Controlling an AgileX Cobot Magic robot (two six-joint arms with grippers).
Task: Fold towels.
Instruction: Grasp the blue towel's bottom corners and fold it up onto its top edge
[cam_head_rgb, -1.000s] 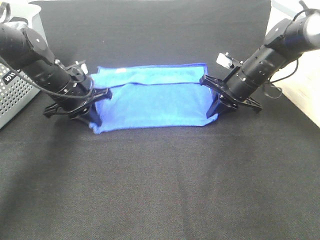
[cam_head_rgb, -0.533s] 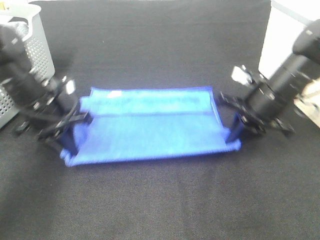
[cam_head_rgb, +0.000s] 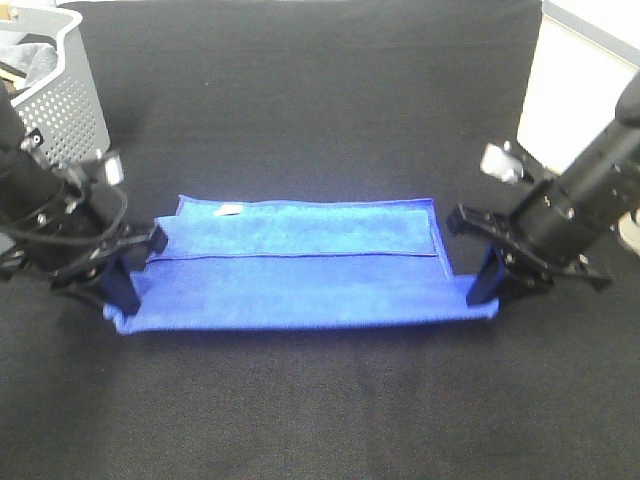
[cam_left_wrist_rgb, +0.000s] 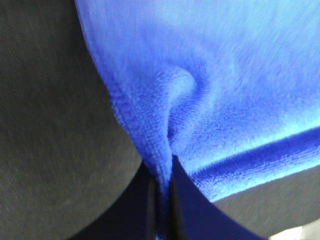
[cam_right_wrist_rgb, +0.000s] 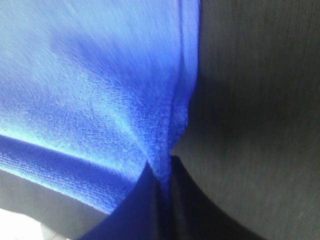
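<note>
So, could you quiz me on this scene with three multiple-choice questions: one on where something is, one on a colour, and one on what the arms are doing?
1. Where does the grey basket stand?
A. At the far left, beyond the left end of the towel.
B. On top of the towel.
C. At the far right.

2. What colour is the towel?
A. Red.
B. White.
C. Blue.

3. What state are the left end effector and the right end effector in?
A. Both open above the cloth.
B. Each shut on one end of the towel.
C. Both shut on nothing.

Answers:
1 A: the high view shows the basket at the upper left corner, off the cloth.
2 C: every view shows blue pile.
3 B: each wrist view shows a fold of cloth pinched tight.
</note>
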